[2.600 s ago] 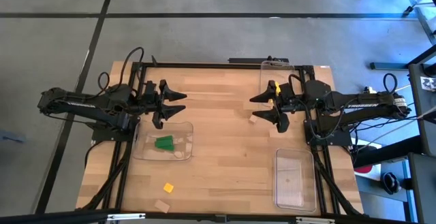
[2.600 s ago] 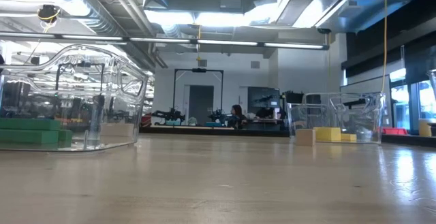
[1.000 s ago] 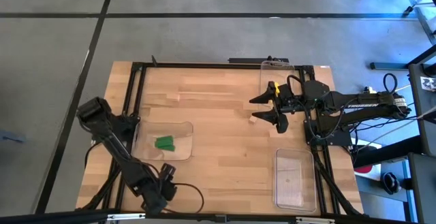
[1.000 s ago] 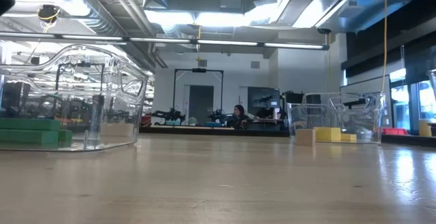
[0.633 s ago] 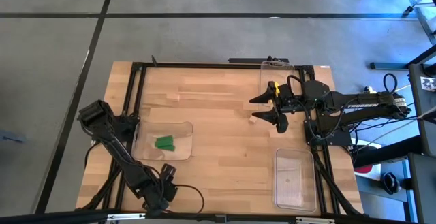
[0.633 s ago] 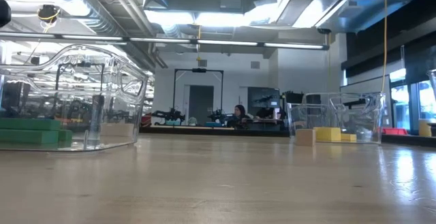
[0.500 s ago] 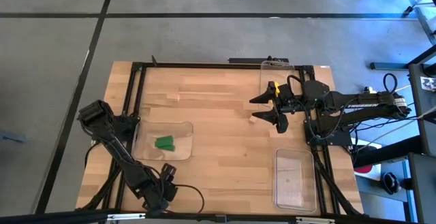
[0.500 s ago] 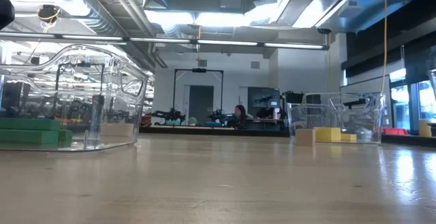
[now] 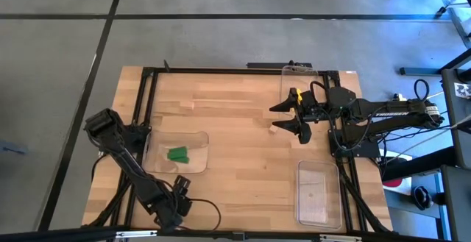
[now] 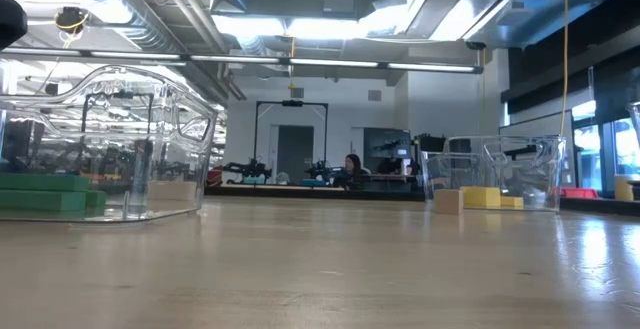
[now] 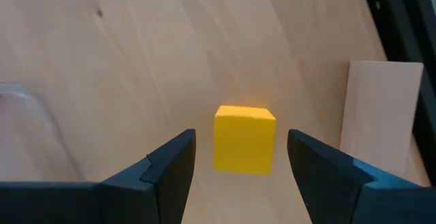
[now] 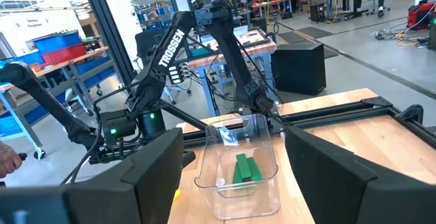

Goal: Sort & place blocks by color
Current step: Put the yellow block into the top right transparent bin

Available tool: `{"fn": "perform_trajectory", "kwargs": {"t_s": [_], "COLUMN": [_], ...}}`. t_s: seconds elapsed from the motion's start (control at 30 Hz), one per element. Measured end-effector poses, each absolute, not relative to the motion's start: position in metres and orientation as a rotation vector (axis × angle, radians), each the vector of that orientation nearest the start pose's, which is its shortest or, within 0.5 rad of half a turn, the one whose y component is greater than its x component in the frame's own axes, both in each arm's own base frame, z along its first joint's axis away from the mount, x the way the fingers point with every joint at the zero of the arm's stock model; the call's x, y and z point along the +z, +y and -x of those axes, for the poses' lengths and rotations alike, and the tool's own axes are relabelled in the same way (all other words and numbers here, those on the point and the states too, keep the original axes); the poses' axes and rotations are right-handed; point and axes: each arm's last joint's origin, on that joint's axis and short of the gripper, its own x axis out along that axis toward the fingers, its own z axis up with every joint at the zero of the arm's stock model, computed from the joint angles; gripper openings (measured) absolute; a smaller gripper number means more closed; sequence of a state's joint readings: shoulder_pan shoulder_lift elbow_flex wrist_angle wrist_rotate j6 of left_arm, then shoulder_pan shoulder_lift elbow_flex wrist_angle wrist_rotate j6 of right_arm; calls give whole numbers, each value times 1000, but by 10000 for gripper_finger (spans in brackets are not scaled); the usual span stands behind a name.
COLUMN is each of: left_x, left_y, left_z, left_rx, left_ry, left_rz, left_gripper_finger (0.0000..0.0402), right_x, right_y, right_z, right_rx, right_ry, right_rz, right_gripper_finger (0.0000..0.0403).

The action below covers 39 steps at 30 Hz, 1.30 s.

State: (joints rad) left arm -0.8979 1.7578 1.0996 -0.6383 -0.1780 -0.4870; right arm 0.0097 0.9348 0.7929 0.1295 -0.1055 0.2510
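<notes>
Wooden table (image 9: 235, 117): green blocks (image 9: 177, 154) trayed; left gripper (image 11: 240, 173), jaws apart, straddles a yellow block (image 11: 244, 139) yet unsorted; right gripper (image 9: 289, 116) gapes empty.

Your left arm has swung to the table's near edge.
Its open left gripper (image 11: 235, 166) now straddles the yellow block (image 11: 244, 139).

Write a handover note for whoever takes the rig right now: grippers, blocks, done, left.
Left gripper: open, down at the table's near-left edge, fingers either side of a yellow block, not closed on it. A tan block lies beside it.
Right gripper: open, empty, waiting by the far-right tray.
Done: green blocks sit in the left tray; yellow pieces in the far-right tray.
Left: yellow and tan blocks, another tan block near the right gripper. The near-right tray looks empty.
</notes>
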Motion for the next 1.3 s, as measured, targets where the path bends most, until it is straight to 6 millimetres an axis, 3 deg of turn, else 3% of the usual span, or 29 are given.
{"fn": "perform_trajectory", "kwargs": {"t_s": [0.3, 0.6, 0.73, 0.87, 0.97, 1.13, 1.3], "left_x": [146, 144, 144, 145, 147, 172, 228], "left_y": [-253, -250, -250, -250, -249, -244, -218], "left_z": [-215, -218, -218, -218, -218, -216, -217], "left_rx": [-316, -314, -315, -334, -373, -525, -584], "left_ry": [1285, 1289, 1289, 1294, 1328, 1357, 1205], "left_rz": [-265, -272, -276, -290, -249, -109, 16], "left_gripper_finger": [224, 220, 188, 129, 121, 121, 121], "right_x": [339, 339, 339, 339, 339, 339, 339], "right_y": [5, 5, 5, 5, 5, 5, 5], "right_z": [-211, -211, -211, -211, -211, -211, -211], "right_rx": [105, 102, 102, 102, 102, 102, 102], "right_ry": [27, 28, 28, 28, 28, 28, 29], "right_rz": [-252, -253, -253, -254, -254, -257, -282], "right_gripper_finger": [261, 261, 261, 261, 261, 261, 261]}}
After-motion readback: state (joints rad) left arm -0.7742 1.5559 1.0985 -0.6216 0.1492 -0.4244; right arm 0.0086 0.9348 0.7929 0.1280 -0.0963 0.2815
